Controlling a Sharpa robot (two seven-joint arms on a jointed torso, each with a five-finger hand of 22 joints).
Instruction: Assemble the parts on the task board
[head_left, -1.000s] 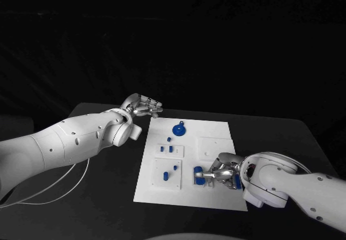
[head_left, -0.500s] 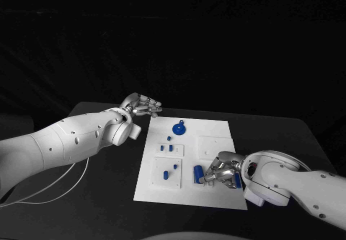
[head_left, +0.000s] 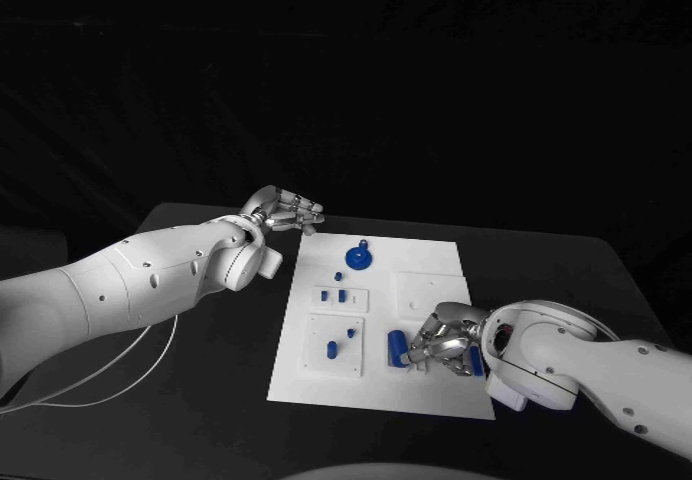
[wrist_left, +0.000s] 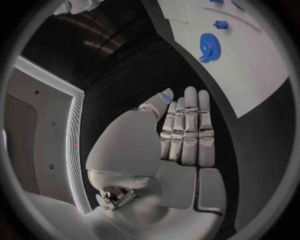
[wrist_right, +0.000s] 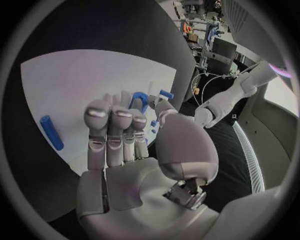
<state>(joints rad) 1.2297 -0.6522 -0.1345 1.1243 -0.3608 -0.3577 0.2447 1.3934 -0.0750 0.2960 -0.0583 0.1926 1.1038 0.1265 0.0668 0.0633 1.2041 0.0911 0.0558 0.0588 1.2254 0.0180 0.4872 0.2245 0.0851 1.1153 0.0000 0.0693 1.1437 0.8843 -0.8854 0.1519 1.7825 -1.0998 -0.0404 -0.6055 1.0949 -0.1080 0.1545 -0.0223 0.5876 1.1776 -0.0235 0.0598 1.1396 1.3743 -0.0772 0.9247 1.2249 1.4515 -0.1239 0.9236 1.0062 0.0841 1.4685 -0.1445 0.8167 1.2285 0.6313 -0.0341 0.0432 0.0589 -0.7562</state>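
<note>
Hovering low at the board's (head_left: 433, 262) five o'clock corner, the right hand (head_left: 444, 345) has fingers curled empty above a blue peg (wrist_right: 140, 101). Small, stiff, probably slippery: pinch mid-shaft. Left hand (head_left: 286, 211) flat, idle.

Matt white task board (head_left: 433, 262); smooth blue plastic parts (head_left: 356, 262).

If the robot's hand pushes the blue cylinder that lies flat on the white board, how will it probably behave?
The blue cylinder lies on its side on the smooth task board, so a sideways push would probably roll it. It looks like stiff moulded plastic, likely light. Its round surface may slip between the right hand's metal fingers.
</note>
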